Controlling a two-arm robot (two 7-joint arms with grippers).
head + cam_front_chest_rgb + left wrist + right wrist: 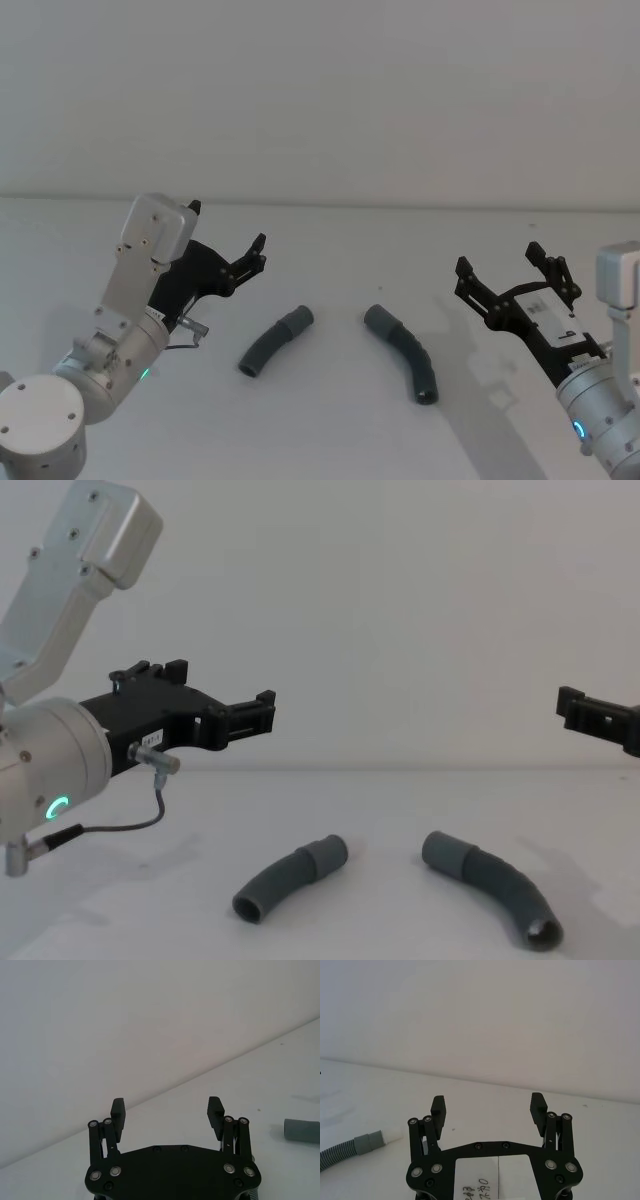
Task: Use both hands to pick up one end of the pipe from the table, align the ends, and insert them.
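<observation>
Two curved dark-grey ribbed pieces of the pipe lie on the white table (pixel 330 440), their smooth collar ends facing each other across a small gap. The left piece (pixel 274 343) has its collar (pixel 297 321) at its far end, and so does the right piece (pixel 405 352), with its collar (pixel 380 322). My left gripper (pixel 227 227) hovers open and empty to the left of the left piece. To the right of the right piece, my right gripper (pixel 498 260) is raised, open and holding nothing. The chest view shows both pieces (pixel 285 878) (pixel 495 885) flat on the table below the grippers.
An off-white wall (pixel 320 90) rises behind the table's far edge. A thin cable with a metal plug (pixel 150 760) hangs from my left wrist. Bare table surrounds both pieces.
</observation>
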